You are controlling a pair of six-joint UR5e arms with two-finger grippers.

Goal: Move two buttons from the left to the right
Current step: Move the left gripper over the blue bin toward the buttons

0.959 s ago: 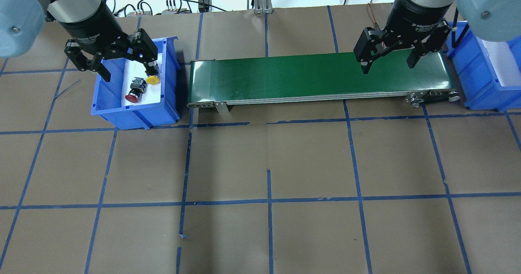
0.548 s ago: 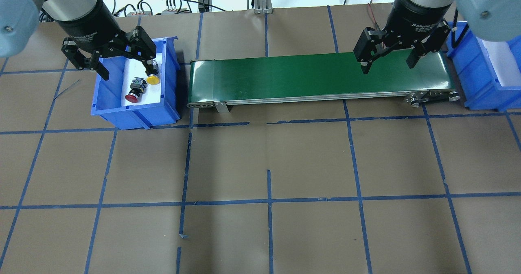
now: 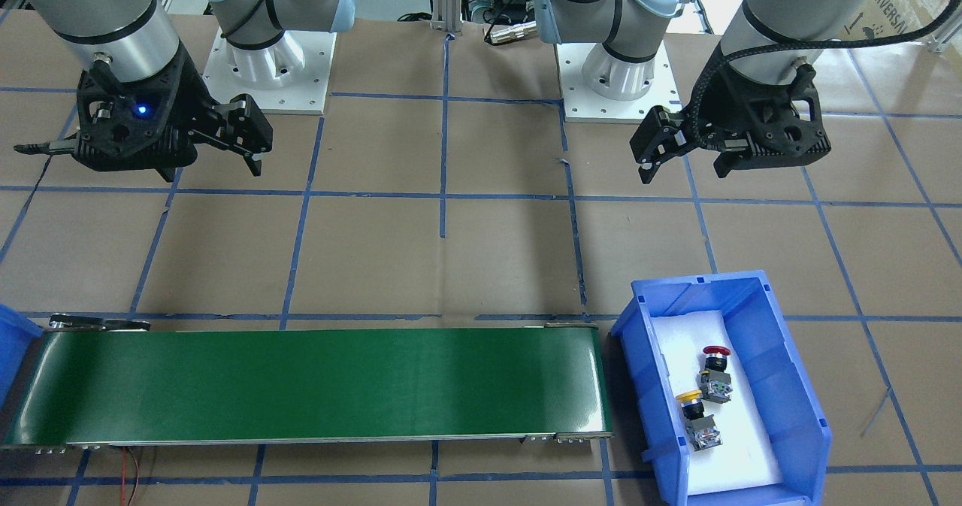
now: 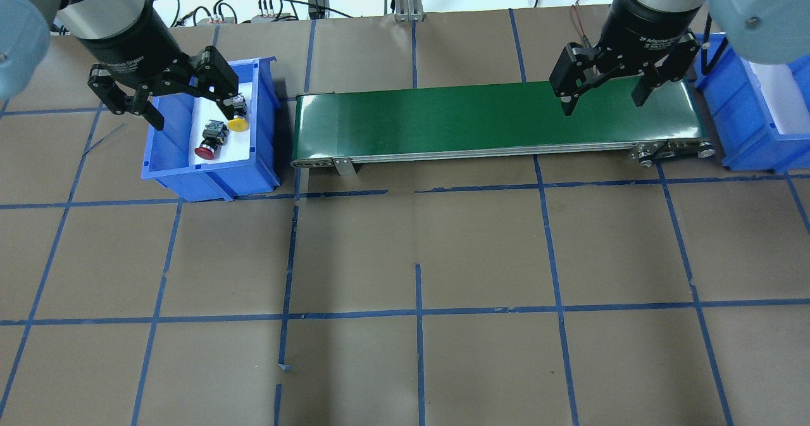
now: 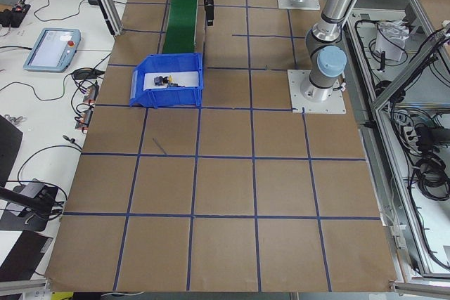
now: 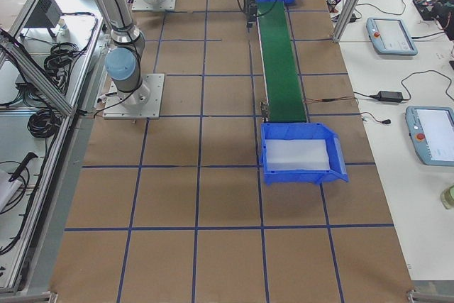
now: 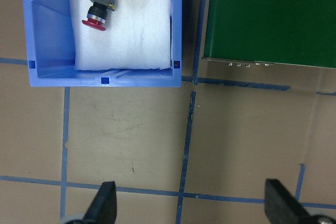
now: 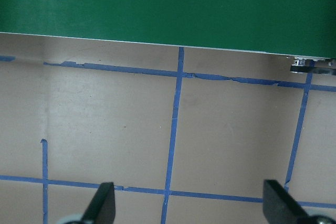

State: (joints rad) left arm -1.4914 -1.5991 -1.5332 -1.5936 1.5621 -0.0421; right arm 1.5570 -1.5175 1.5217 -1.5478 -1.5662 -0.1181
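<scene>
Step in hand: the left gripper (image 4: 155,100) is hovering high with jaws spread wide and holding nothing; judging by this, the first pick is not yet made.
Next move: it is needing to drop down and forward into the left bin (image 4: 259,160), lining its jaws around one cap or collar.
Buttons: the yellow button (image 4: 238,121) and red button (image 4: 207,145) are lying on their sides, just beyond and below the left gripper's fingertips, close together.
Left bin contents: both buttons, resting on white foam (image 7: 136,35).
Right gripper (image 4: 601,100): waiting wide and empty near the far end of the green conveyor (image 4: 443,119).
Right bin (image 6: 339,164): showing only white padding inside.
</scene>
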